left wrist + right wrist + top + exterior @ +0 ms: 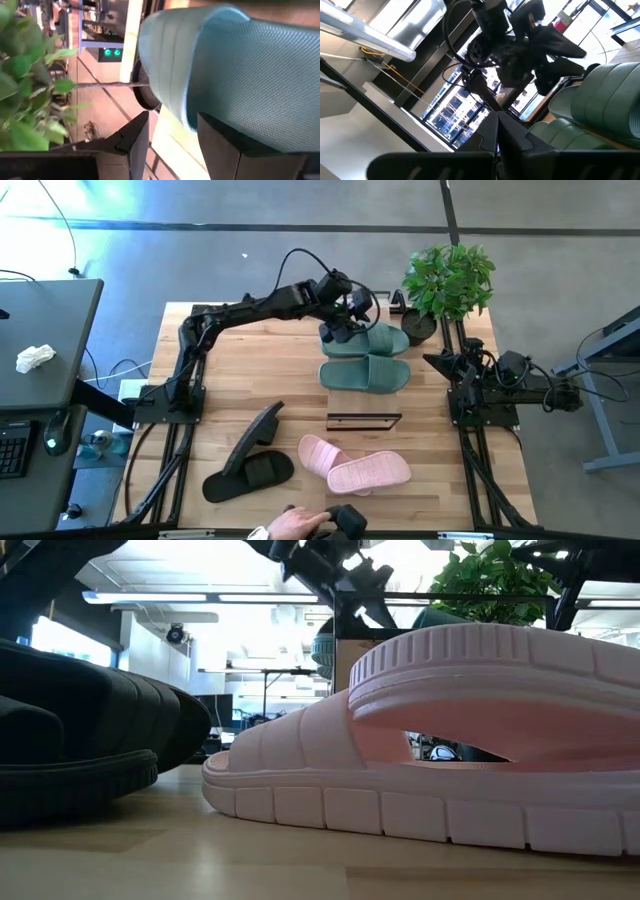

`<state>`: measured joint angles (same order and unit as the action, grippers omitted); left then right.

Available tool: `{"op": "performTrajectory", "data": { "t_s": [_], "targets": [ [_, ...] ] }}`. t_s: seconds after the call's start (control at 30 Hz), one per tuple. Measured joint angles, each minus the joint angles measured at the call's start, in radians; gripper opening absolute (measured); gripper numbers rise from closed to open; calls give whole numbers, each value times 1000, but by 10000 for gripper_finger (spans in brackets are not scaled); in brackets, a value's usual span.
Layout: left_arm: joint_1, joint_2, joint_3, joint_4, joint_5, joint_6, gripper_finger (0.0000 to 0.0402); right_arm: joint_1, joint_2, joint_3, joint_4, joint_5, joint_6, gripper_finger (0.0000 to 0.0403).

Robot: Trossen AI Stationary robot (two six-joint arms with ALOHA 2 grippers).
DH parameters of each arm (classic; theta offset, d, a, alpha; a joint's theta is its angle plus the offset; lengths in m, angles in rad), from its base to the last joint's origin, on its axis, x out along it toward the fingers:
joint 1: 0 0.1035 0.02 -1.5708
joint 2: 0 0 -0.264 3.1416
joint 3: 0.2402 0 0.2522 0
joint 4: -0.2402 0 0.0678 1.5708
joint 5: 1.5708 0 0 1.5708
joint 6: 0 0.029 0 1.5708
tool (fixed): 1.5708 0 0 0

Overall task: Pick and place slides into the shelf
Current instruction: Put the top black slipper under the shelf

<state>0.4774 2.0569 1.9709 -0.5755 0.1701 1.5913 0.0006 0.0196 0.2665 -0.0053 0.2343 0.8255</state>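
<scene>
Six slides: two green slides lie on the shelf, two black slides [250, 470] and two pink slides [355, 465] on the desk. Left end effector [340, 330] is partly open and empty above the green slides; right end effector [440, 361] is closed, empty.

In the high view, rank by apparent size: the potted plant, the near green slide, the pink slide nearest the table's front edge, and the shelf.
1. shelf, its board under the green slides
2. potted plant, foliage included
3. near green slide and front pink slide: look alike, not ranked
</scene>
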Motion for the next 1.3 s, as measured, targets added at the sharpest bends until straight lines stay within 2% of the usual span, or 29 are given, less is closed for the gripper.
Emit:
{"op": "performTrajectory", "data": {
  "t_s": [0.27, 0.47, 0.6, 0.7, 0.8, 0.9, 0.97, 1.2, 1.3],
  "targets": [
    [-3, -95, 0, -144, -69, -200, 152, 0, 0, 0, 2, -14, 3, 1],
    [-25, -197, 0, -319, -87, -565, 152, 0, 0, 0, 6, -93, 4, 1],
    [-62, -271, 0, -458, -32, -810, 152, 0, 0, 0, 12, -183, 7, 1],
    [-100, -322, 0, -540, 57, -971, 152, 0, -1, 0, 19, -264, 9, 1],
    [-160, -361, 0, -596, 158, -1096, 152, 0, -1, 0, 25, -348, 12, 1],
    [-242, -389, 0, -659, 184, -1188, 152, 0, -1, 0, 25, -412, 12, 1],
    [-301, -400, 1, -722, 142, -1260, 152, 0, -1, 0, 25, -445, 12, 1],
    [-507, -403, -5, -986, -163, -1590, 152, 0, -1, 0, 25, -489, 12, 1],
    [-579, -403, -32, -995, -286, -1764, 152, 0, -1, 0, 25, -489, 12, 1]
  ]
}}
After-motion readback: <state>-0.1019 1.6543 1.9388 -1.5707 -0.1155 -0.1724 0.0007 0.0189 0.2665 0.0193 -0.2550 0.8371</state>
